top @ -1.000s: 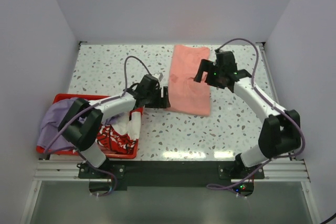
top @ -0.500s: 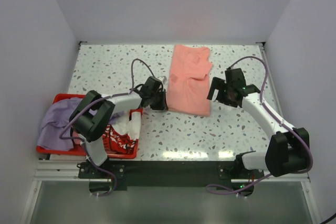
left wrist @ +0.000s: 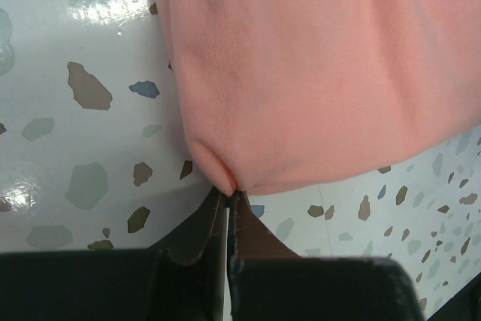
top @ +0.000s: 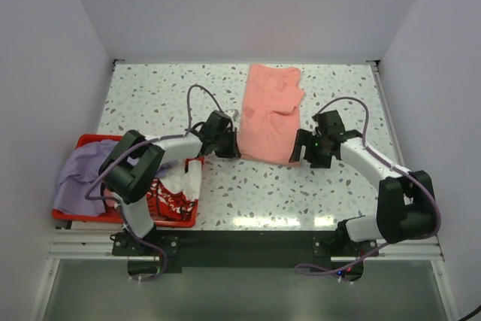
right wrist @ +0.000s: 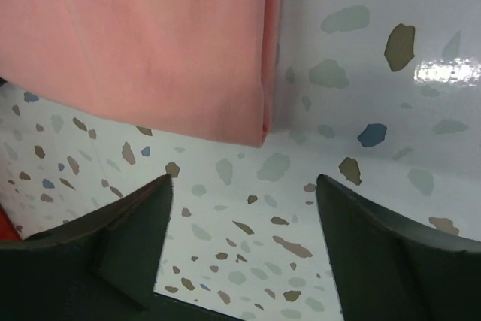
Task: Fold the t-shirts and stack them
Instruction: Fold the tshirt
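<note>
The left gripper (left wrist: pixel 229 195) has its jaws pressed together on the near-left corner of the salmon-pink t-shirt (left wrist: pixel 323 73). The wrist view shows a small nub of cloth puckered between the tips, with the rest of the fabric spreading flat ahead of it and off to its right. I read that pinch as a hold for lifting the near hem to fold it over, or for dragging the shirt; gripping at a corner keeps the edge straight.

The right gripper (right wrist: pixel 242 186) stands spread with nothing between its fingers. The shirt's near-right corner lies just ahead of the tips and a little to their left, and bare speckled table (right wrist: pixel 361 58) shows under the gap. It looks lined up to take the matching corner so both arms can carry the hem together — it has not gripped yet.

Further out, the shirt lies as a long folded strip running away from both grippers toward the back of the table, rumpled near its far end. Back along the left arm, behind that gripper, sits the red crate (top: pixel 90 140). It holds the lavender t-shirt (top: pixel 79 174) and the white t-shirt with red print (top: pixel 169 193), which spills over the crate edge nearest the gripper. Nothing lies between either gripper and the cloth, and the crate sits apart from the fold — I see no obstruction.
</note>
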{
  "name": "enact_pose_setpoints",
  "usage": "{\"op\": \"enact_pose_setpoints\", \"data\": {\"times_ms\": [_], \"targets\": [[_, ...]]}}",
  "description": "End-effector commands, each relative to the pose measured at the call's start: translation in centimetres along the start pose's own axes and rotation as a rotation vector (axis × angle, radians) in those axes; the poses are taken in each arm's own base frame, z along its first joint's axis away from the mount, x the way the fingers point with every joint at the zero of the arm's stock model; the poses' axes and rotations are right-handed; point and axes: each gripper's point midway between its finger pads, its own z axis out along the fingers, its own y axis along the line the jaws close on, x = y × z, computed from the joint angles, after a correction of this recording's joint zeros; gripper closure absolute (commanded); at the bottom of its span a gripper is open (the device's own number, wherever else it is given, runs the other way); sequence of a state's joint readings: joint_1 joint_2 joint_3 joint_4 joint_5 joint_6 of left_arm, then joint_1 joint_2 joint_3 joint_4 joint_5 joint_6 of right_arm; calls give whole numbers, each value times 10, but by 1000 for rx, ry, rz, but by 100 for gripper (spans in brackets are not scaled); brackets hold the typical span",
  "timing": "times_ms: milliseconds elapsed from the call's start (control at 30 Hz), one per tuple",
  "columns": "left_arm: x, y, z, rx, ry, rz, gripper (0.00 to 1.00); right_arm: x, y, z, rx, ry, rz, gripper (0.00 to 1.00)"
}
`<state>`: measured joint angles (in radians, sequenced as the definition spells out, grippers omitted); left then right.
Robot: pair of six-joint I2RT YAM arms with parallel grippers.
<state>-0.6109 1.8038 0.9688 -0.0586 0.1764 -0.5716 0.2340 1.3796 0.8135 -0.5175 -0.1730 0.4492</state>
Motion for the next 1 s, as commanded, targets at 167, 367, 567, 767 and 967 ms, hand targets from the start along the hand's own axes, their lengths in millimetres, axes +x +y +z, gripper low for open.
{"op": "enact_pose_setpoints", "data": {"times_ms": [167,367,567,767,967], "targets": [[3,-2,-4,23,-15,15,100,-8,8,30,-49,21,-1,44],[1,-3,-6,22,-25,6,100,-2,3,45,-36,58,28,61],[11,-4,-11,31,-12,-11,100,17,4,46,-76,110,30,97],[34,-7,-19,2,-2,-4,100,41,-5,31,-56,152,26,100],[74,-14,-35,-48,38,9,100,83,-17,9,-44,230,33,100]]}}
